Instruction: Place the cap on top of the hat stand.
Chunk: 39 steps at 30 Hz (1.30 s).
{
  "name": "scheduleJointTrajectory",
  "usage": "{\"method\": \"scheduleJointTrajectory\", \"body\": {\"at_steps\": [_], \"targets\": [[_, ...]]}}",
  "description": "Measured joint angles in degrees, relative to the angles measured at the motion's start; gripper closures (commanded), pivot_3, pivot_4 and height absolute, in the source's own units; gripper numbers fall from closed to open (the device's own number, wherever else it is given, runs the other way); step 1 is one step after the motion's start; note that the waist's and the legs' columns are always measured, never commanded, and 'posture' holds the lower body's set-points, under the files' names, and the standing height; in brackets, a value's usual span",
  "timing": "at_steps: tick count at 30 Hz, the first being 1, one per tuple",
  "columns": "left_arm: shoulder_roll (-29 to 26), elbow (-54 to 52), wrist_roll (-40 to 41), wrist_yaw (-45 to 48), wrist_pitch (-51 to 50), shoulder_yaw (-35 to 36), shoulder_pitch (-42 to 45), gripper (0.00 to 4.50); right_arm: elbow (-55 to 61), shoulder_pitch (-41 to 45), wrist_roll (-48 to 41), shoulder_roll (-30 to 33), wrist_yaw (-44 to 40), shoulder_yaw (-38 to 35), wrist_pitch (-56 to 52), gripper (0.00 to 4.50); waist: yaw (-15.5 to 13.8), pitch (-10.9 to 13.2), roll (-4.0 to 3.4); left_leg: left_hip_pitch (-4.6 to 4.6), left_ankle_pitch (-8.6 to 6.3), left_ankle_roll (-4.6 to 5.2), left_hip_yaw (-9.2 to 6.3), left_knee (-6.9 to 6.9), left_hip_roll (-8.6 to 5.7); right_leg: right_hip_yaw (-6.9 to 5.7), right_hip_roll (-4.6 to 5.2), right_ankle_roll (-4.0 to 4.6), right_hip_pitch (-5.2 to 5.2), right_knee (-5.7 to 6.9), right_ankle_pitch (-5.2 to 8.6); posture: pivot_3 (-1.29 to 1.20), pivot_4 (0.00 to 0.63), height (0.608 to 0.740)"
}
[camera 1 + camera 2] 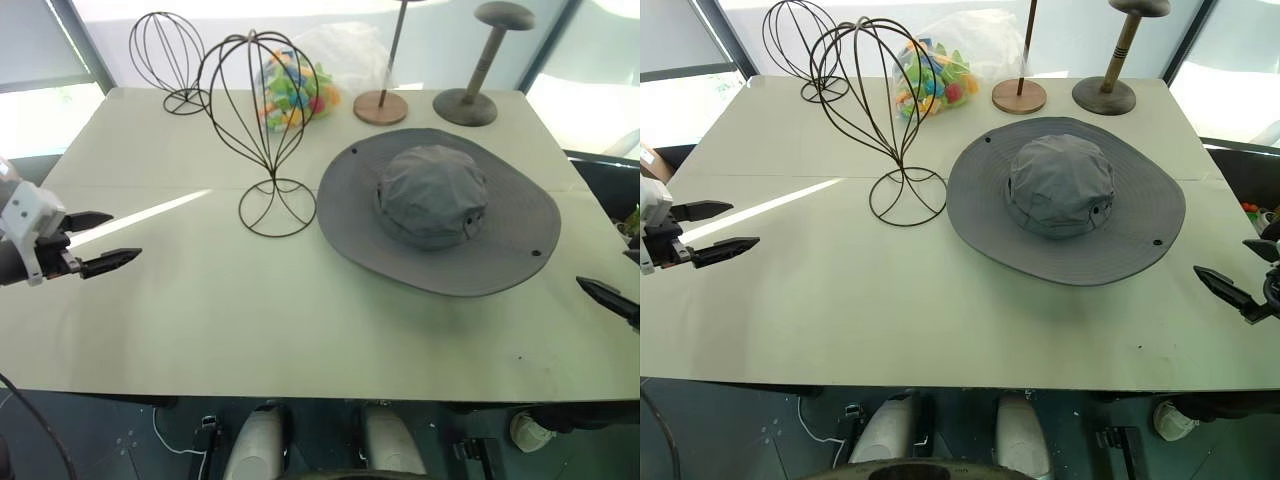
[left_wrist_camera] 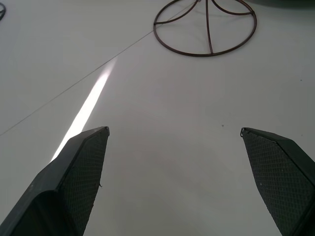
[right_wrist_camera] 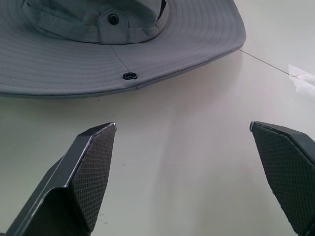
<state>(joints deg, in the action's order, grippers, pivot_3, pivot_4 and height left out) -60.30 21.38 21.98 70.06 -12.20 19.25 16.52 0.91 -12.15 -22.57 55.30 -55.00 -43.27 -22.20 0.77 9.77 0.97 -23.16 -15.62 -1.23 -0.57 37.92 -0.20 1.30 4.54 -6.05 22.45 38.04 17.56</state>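
No text, label, brand, number or sign can be read on anything in these views.
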Motion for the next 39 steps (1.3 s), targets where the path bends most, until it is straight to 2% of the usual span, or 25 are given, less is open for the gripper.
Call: {"method": "scheduleJointTrajectory", "body": {"at_steps": [9,13,18,22,24,28,33,39], "targets": [[0.1,0.1,0.0,-0.2,0.0,0.0,1.3,0.00,-0.1,2.0,1.6,0.0,1.6,0.1,1.3,0.03,-0.1,0.0,0.00,0.00,0.00,0.00,0.00,0.00,0.00,0.00,0.00,0.00,0.00,0.00,0.00,0.00,0.150,0.739],[0.1,-0.7,2.6,1.9,-4.2,-0.3,3.6,0.00,0.9,1.5,1.8,0.0,2.6,-0.1,0.3,0.03,-0.1,0.0,0.00,-0.01,0.00,0.00,0.01,0.01,-0.01,-0.01,0.00,0.00,0.01,0.03,0.00,0.00,0.150,0.739],[0.8,-10.0,9.0,5.7,-12.4,-1.2,6.3,0.00,11.2,-0.6,1.7,0.2,2.7,-1.0,-2.5,0.03,0.0,0.0,-0.03,-0.02,0.00,0.00,0.00,0.02,0.00,0.01,-0.01,-0.01,0.00,0.04,0.00,0.00,0.150,0.739],[3.9,-20.9,13.7,6.6,-17.7,-5.6,6.6,0.00,25.5,-3.3,3.3,0.2,3.6,-2.3,-3.6,0.03,-0.1,0.0,-0.03,-0.03,0.00,0.00,-0.05,0.04,0.01,0.01,-0.05,-0.01,-0.01,0.04,0.00,0.00,0.150,0.739],[4.6,-23.2,14.5,6.9,-19.1,-7.4,7.1,0.00,30.4,-4.8,4.5,0.1,4.0,-2.6,-3.9,0.03,-0.1,0.0,-0.01,-0.04,0.00,0.00,-0.06,0.05,0.00,0.01,-0.06,-0.01,-0.01,0.04,0.00,0.00,0.150,0.739],[5.6,-25.8,15.5,8.2,-20.7,-10.2,10.4,0.00,38.4,-9.8,11.1,-0.2,4.5,-0.6,-1.4,0.03,-0.2,0.0,0.01,-0.04,0.00,0.00,-0.06,0.09,-0.03,0.00,-0.06,-0.02,-0.03,0.03,0.01,0.00,0.150,0.739],[7.1,-25.7,15.8,9.9,-21.2,-13.6,13.7,0.00,43.3,-18.1,23.5,-2.9,5.9,5.9,7.5,0.03,-0.1,0.0,0.02,-0.05,0.00,0.00,-0.05,0.11,-0.05,0.02,-0.06,-0.04,-0.03,0.04,0.02,0.00,0.150,0.739],[9.4,-24.8,15.6,10.4,-21.3,-16.2,15.6,0.00,41.0,-15.0,35.3,-4.9,12.4,13.8,13.7,0.03,0.1,0.0,0.03,-0.03,0.00,0.00,-0.05,0.16,-0.02,0.02,-0.09,-0.03,-0.03,0.07,0.02,0.00,0.150,0.739]]}}
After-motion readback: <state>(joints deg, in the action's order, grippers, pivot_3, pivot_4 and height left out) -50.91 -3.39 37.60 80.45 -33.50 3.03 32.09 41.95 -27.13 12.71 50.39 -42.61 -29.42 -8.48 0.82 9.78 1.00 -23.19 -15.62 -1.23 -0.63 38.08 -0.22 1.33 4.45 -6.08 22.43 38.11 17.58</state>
